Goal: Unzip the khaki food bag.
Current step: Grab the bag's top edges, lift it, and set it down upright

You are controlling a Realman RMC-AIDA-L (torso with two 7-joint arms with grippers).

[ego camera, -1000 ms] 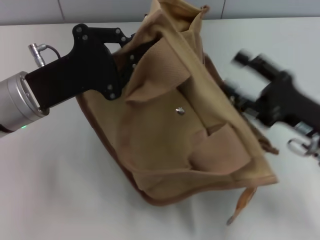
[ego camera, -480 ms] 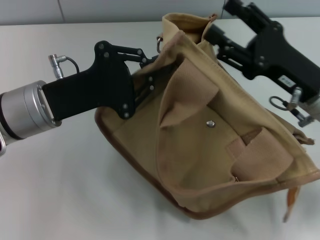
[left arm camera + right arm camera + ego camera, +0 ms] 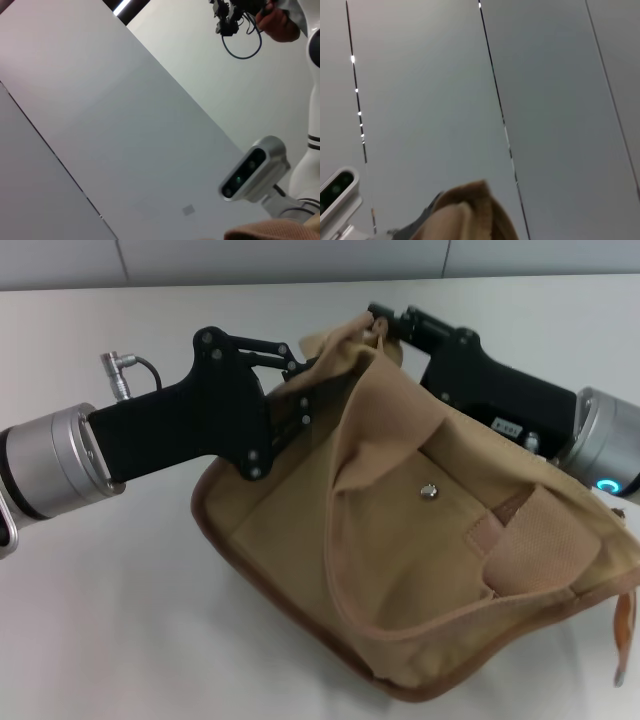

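The khaki food bag (image 3: pixel 420 570) lies tilted on the white table (image 3: pixel 120 620), front pocket flap and silver snap (image 3: pixel 428 492) facing up, one webbing handle (image 3: pixel 525 540) folded across the front. My left gripper (image 3: pixel 300 380) is shut on the bag's upper left edge and holds it raised. My right gripper (image 3: pixel 385 325) reaches in from behind and touches the bag's top corner; the fabric hides its tip. The zipper is hidden. Khaki fabric shows at the edge of the left wrist view (image 3: pixel 270 231) and of the right wrist view (image 3: pixel 465 215).
A tan strap end (image 3: pixel 625 625) hangs off the bag's right side. The grey wall (image 3: pixel 300 260) runs along the table's far edge. The left wrist view shows wall panels and my right wrist camera (image 3: pixel 252 175).
My right arm has swung from the bag's right side to behind its top corner. The bag has shifted right and settled lower, still held by my left gripper.
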